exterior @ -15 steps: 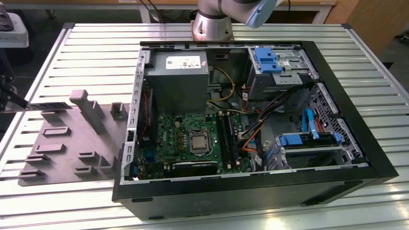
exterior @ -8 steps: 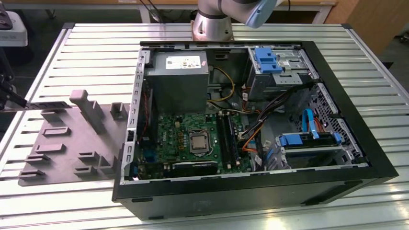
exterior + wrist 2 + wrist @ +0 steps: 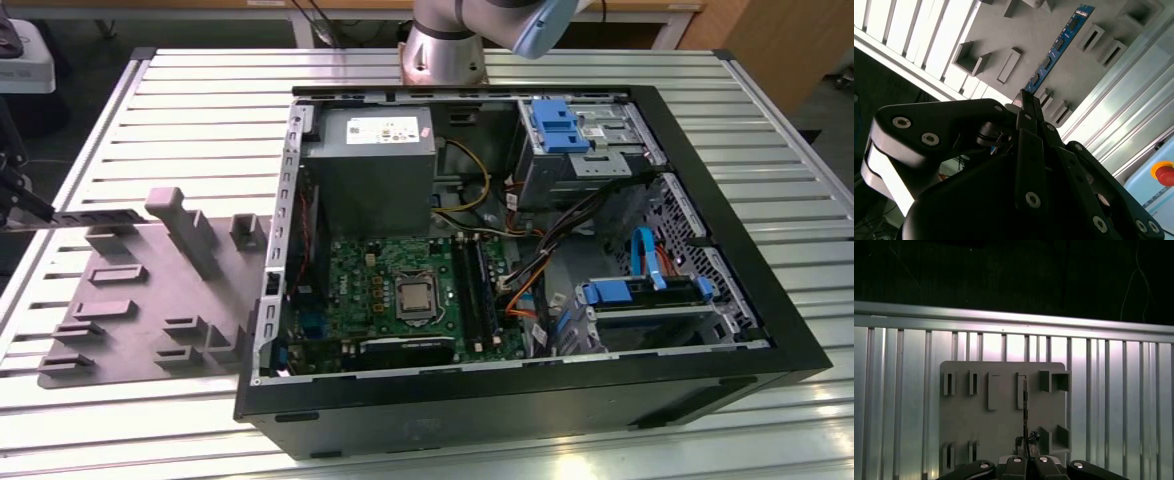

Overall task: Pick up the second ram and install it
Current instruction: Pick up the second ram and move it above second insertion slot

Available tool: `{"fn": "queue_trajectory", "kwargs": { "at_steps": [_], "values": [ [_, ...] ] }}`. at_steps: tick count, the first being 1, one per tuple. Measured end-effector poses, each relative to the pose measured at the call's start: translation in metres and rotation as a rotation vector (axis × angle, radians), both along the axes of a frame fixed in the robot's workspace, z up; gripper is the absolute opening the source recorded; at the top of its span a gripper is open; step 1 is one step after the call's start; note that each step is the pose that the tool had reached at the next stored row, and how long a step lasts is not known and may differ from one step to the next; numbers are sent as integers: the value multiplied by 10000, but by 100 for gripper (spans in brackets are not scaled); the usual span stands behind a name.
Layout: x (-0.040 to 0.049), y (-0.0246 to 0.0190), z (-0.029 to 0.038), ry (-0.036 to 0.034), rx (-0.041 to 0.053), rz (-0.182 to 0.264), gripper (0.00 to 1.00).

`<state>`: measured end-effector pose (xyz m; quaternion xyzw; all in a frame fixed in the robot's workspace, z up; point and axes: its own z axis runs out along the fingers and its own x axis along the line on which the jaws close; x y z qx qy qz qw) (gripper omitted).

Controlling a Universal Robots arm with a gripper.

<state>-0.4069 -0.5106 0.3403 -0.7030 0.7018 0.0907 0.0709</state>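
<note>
Fingers (image 3: 1030,145) pinching second ram (image 3: 1056,47), over grey tray (image 3: 999,35)

Light: bright, even, from overhead; the slatted table (image 3: 120,120) gleams in the exterior view.
Glare: table washes out pale around the tray (image 3: 999,425) in the first wrist view; white streaks beside the case (image 3: 534,415).
Shadow: case interior dim; background beyond the table near black.
Contrast: in the second wrist view, gripper (image 3: 1024,99) a dark mass with glossy highlights, ram (image 3: 1059,44) evenly lit.
</note>
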Motion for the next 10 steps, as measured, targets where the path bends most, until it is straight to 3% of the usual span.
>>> {"fn": "queue_trajectory", "kwargs": {
  "at_steps": [10],
  "values": [
    [-1, 0, 31, -2, 26, 0, 12]
  ]
}}
